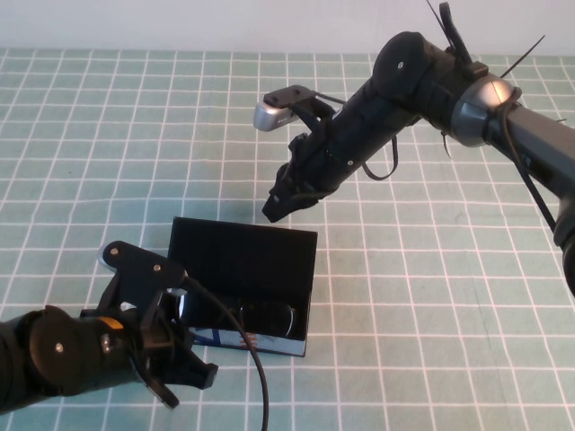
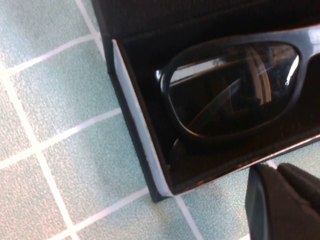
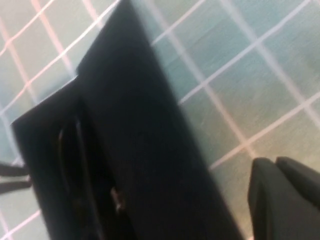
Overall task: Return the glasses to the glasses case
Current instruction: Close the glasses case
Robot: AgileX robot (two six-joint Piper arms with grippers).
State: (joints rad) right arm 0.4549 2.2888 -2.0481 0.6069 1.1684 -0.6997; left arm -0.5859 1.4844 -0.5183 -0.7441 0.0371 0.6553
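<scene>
Item: your glasses (image 1: 256,319) lie inside the open glasses case (image 1: 243,256), long axis crosswise, just beyond your closed, empty left gripper (image 1: 184,377). Right gripper (image 1: 278,208), closed and empty, hovers behind the lid.

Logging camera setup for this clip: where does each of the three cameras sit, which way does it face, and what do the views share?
High view: raised on the robot's side, angled down at the table; shows left gripper near the case front and right gripper above the lid.
Left wrist view: on the left arm, close on the glasses inside the glasses case; a left fingertip shows.
Right wrist view: on the right arm, looking down at the open lid; a finger shows.
Shared: all three show the case.
</scene>
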